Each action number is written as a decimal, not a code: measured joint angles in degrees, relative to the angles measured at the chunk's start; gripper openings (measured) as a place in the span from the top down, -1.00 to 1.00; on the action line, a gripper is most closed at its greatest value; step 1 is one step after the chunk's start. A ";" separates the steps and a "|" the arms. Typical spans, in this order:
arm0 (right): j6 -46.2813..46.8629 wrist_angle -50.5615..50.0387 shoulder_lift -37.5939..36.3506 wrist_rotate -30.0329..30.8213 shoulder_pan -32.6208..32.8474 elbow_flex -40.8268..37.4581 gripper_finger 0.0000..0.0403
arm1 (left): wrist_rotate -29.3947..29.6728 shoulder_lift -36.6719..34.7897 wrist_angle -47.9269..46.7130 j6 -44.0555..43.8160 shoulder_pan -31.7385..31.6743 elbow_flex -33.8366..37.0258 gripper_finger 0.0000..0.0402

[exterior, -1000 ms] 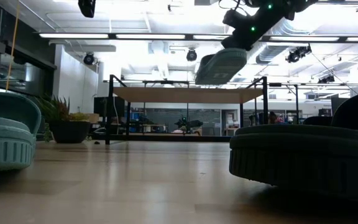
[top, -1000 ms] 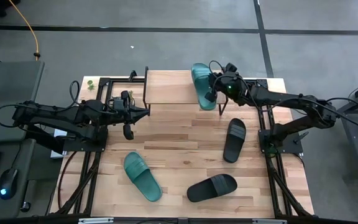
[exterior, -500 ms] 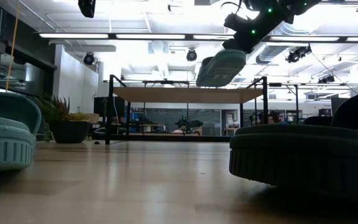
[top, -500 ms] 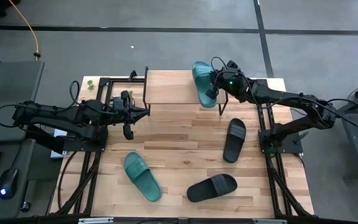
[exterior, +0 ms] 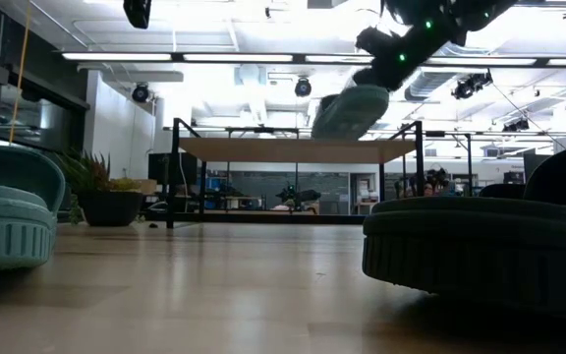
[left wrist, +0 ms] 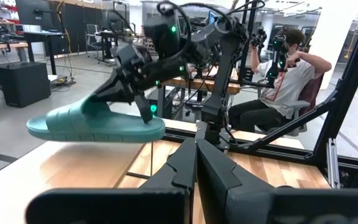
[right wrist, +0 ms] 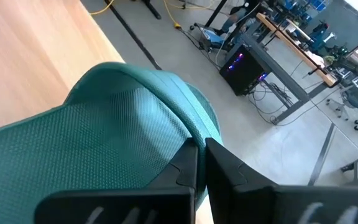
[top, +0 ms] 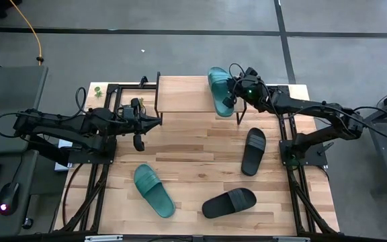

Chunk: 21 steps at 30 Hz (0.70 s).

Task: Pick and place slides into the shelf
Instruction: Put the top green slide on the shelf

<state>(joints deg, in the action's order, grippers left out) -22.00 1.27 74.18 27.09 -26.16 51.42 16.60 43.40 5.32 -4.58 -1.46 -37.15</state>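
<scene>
I am carrying the first sandal with my right pincer (top: 232, 95), which is clenched on the strap of a green sandal (top: 218, 91) and holding it in the air at the right end of the shelf (top: 183, 94), up at about one o'clock on the bench (top: 193, 161). From the low camera the sandal is hanging just above the plank top, tilted and not yet resting on it, so I am counting nothing as placed so far; the plank is showing no sandal set down on it. Three more are waiting on the bench: the second green sandal (top: 154, 190) at about seven o'clock, one black sandal (top: 253, 150) at about three o'clock, and the other black sandal (top: 229, 202) at about five o'clock, all well apart from the shelf. My left pincer (top: 157, 122) is hovering near the shelf's left end at about ten o'clock, clenched with nothing in it, the two fingers pressed together in its own wrist camera. A person is sitting in the room beyond the bench, well clear of the arms. By my reckoning I am finishing the first of four placements, with lowering and letting go remaining on this one.
</scene>
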 joint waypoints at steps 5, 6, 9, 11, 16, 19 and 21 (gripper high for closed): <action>-2.49 7.22 -0.90 0.31 -0.13 -4.04 1.00 | 0.00 0.00 -0.55 0.00 -0.01 0.00 0.99; -2.49 7.39 -0.99 0.29 -0.13 -4.18 1.00 | 0.04 0.00 -0.53 0.00 0.00 0.00 0.99; -2.55 7.07 -0.99 1.26 -0.10 -4.27 1.00 | 0.63 0.00 -0.53 0.00 -0.01 0.00 0.99; -2.69 6.23 -0.99 2.36 -0.39 -4.27 1.00 | 0.74 -0.01 -0.51 0.00 -0.02 -0.02 0.99; -2.43 3.89 -0.95 4.03 -1.51 -4.29 1.00 | 0.74 0.00 -0.55 0.00 0.00 -0.02 0.99; -2.03 2.93 -0.95 4.39 -1.97 -4.29 1.00 | 0.76 0.00 -0.85 0.00 0.00 -0.02 0.99; -2.04 2.44 -0.95 4.40 -2.10 -4.29 1.00 | 0.76 0.00 -0.85 -0.02 -0.01 -0.02 0.99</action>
<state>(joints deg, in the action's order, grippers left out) -24.04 3.70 73.23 31.48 -28.26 47.13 17.37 43.40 4.47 -4.59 -1.47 -37.17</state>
